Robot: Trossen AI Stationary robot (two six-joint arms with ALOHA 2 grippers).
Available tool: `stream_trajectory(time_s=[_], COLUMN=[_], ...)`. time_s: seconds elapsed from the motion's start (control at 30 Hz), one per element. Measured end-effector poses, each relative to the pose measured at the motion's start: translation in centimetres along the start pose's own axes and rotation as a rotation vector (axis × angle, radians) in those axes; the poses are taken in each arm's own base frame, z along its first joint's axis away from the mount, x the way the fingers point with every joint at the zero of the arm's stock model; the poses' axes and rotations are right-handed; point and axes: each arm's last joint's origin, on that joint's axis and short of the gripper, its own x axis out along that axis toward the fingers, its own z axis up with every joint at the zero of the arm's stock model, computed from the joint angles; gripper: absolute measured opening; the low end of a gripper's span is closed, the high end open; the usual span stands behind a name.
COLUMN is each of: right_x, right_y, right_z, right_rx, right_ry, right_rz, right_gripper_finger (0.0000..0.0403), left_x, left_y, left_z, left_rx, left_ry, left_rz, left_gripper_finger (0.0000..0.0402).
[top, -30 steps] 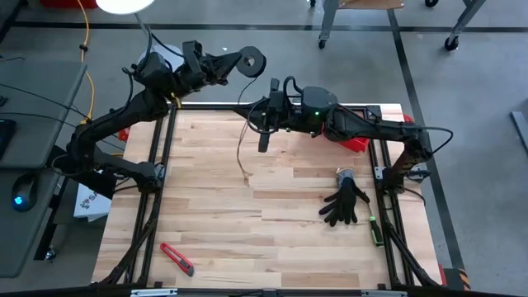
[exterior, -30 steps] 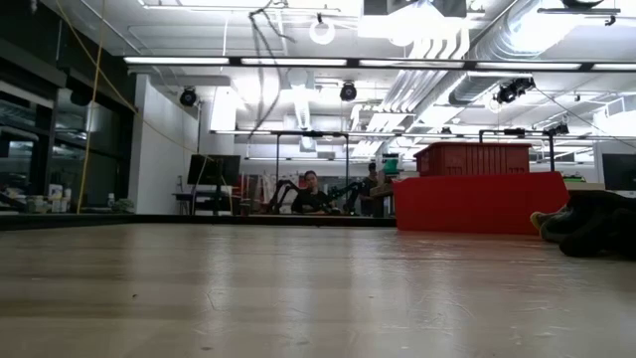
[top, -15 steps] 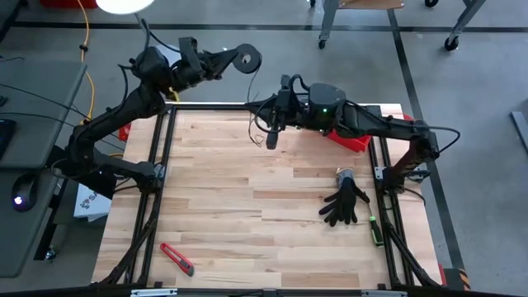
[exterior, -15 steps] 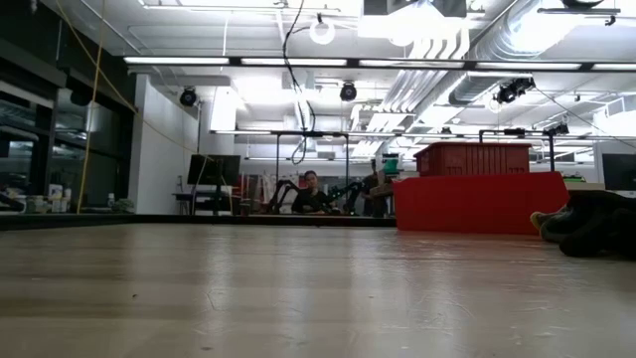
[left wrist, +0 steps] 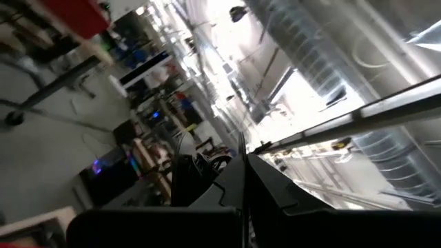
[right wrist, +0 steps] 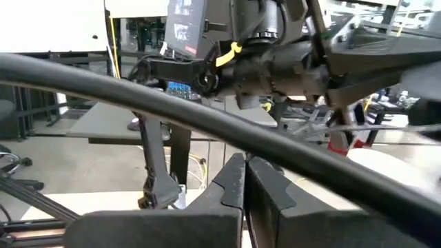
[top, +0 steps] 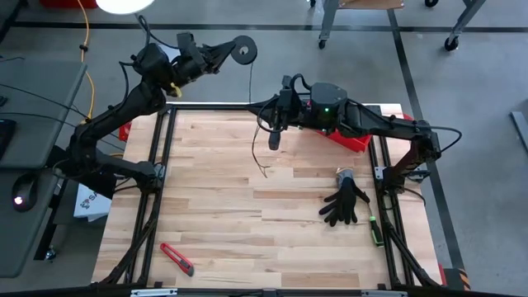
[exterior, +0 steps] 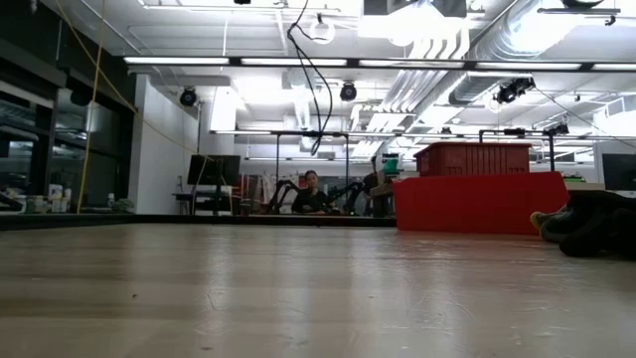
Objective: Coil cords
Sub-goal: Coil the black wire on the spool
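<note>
Left gripper is raised past the bench's top edge, upper left of centre in the high view, fingers closed on the black spool. Thin cord hangs from the spool, loose end over the boards at upper centre. Right gripper closed, upper centre, just right of the cord; can't tell if it touches it. Black glove lies centre right, red cutter lower left.

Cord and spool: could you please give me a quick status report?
Left pincer shut on the spool, raised past the table's far edge. Right pincer shut, over the table's far part. Cord hangs from spool. Nothing obstructing.
</note>
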Motion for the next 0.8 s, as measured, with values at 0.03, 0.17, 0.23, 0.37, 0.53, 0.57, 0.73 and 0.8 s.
stream_trajectory(time_s=[0.03,0.17,0.23,0.37,0.53,0.57,0.73,0.8], right_x=[0.0,0.1,0.1,0.4,1.2,1.4,2.1,2.2], right_y=[0.0,-0.1,-0.2,-0.3,-0.2,-0.2,-0.2,-0.3], right_z=[0.0,-0.1,-0.1,-0.5,-1.5,-1.7,-2.5,-2.7], right_rx=[-0.001,0.02,0.028,0.062,0.105,0.115,0.149,0.15], right_ry=[0.0,0.003,0.005,0.019,0.063,0.068,0.093,0.102], right_rz=[0.001,-0.001,-0.002,-0.001,0.0,0.0,-0.003,-0.011], right_gripper_finger=[0.0,0.0,0.0,0.0,0.0,0.0,0.0021,0.0039], left_x=[0.2,0.8,1.0,1.3,1.3,1.3,1.3,1.3], left_y=[0.0,-0.1,-0.2,-0.1,-0.5,-0.5,-0.6,-0.7], left_z=[0.0,0.2,0.3,0.2,0.1,0.1,-0.1,-0.1], left_rx=[0.007,0.015,0.02,0.046,0.115,0.134,0.285,0.324], left_ry=[-0.008,-0.052,-0.07,-0.084,-0.099,-0.099,-0.045,-0.039], left_rz=[-0.014,-0.097,-0.13,-0.156,-0.183,-0.186,-0.228,-0.238], left_gripper_finger=[0.0,0.0,0.0,0.0,0.0,0.0,0.0001,0.0001])
